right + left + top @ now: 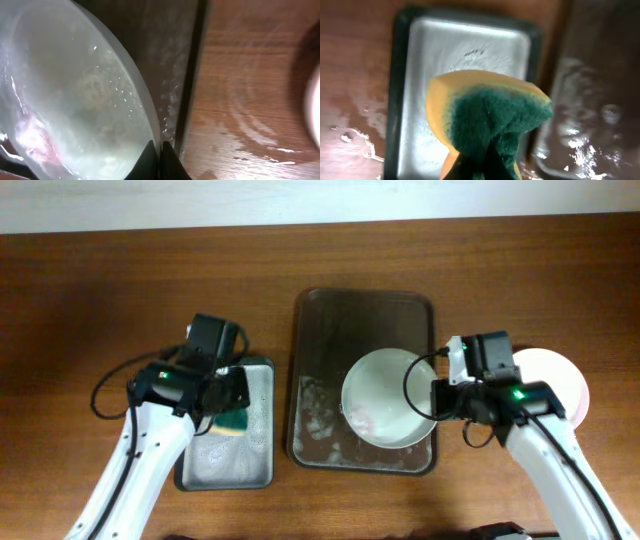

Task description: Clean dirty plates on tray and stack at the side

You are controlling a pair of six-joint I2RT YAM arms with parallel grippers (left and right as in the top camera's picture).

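A white dirty plate (385,398) with a red smear (362,420) sits tilted over the right half of the dark brown tray (330,330). My right gripper (440,395) is shut on the plate's right rim; the right wrist view shows the rim (145,110) pinched between the fingers (159,150). My left gripper (225,405) is shut on a yellow and green sponge (485,115) above the small grey metal tray (460,50). A second white plate (560,380) lies on the table at the right, partly under my right arm.
The grey metal tray with black rim (255,455) lies left of the brown tray. Soapy water films the brown tray's floor (320,415) and the wood beside it (250,125). Cables loop beside both wrists.
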